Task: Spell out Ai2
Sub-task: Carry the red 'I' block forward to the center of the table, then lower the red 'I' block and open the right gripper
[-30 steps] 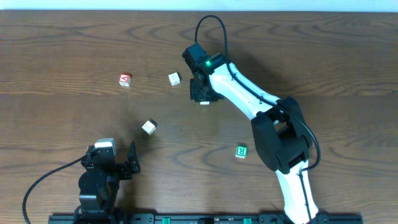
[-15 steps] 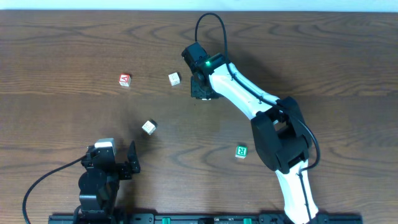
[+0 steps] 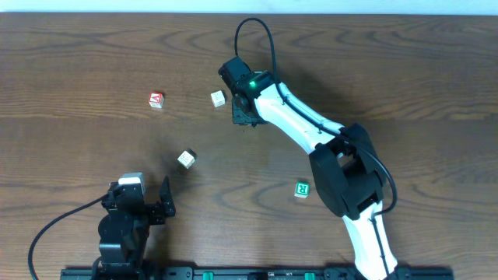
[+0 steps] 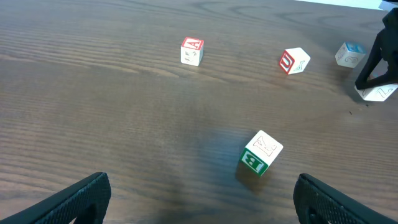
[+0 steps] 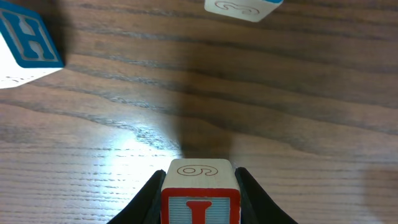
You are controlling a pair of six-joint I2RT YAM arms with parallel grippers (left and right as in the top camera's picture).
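My right gripper is shut on a red-framed letter I block with a 6 or 9 on its top face, low over the table. It stands just right of a white block. In the right wrist view a blue H block lies at the upper left and another white block at the top edge. A red A block lies at the far left and also shows in the left wrist view. My left gripper is open and empty near the front edge.
A white block lies left of centre and a green block at the front right. The left wrist view shows a green-and-white block, a red U block and a blue-marked block.
My right gripper has moved back and to the left with the I block, closer to the white block. The left arm has not moved.
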